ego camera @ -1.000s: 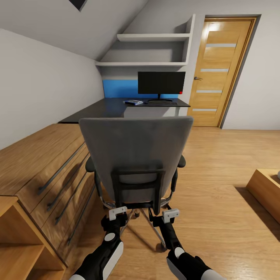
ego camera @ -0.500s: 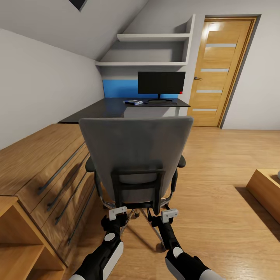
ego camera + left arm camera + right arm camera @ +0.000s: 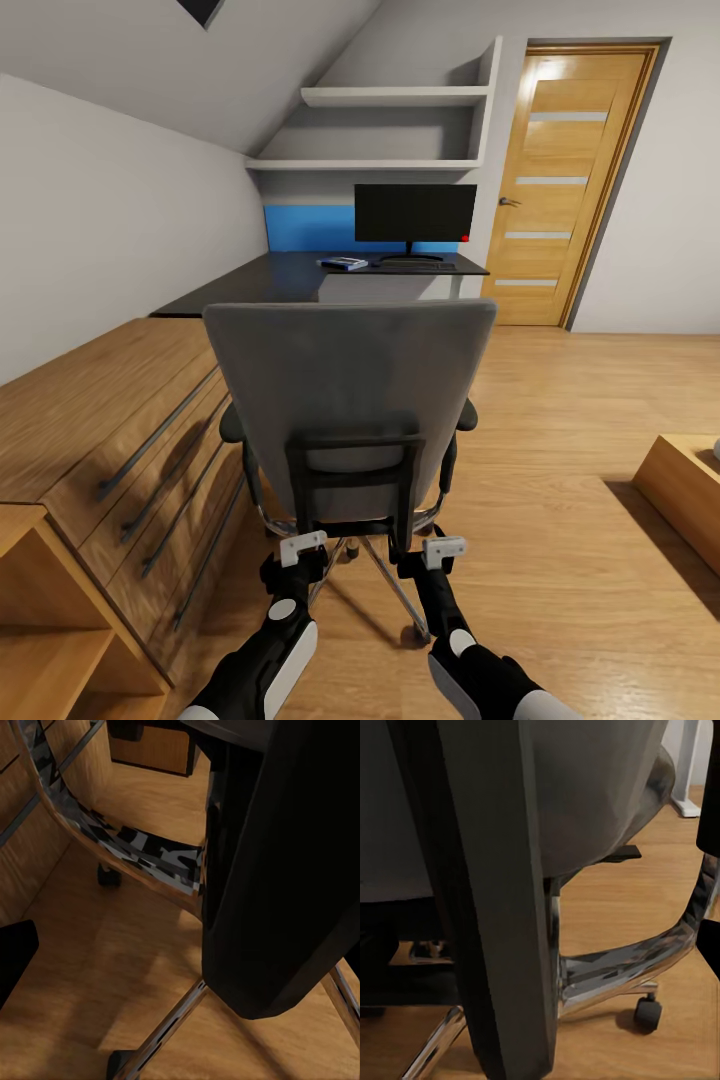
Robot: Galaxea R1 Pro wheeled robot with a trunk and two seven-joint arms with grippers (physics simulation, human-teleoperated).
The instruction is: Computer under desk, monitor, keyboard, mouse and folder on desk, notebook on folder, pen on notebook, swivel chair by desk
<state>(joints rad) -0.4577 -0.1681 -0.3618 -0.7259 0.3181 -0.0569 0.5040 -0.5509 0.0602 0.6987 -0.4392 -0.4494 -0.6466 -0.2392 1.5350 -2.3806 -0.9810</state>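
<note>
Both hands — left [image 3: 303,549], right [image 3: 441,549], grip unclear — meet the swivel chair's [image 3: 350,400] black lower back frame.

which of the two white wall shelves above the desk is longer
The lower white wall shelf: it reaches further left, past the sloped ceiling, than the shorter upper white shelf above it.

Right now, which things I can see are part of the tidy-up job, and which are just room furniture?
Part of the job:
swivel chair
desk
monitor
keyboard
folder

Just there:
wooden dresser
door
wall shelves
blue wall panel
</note>
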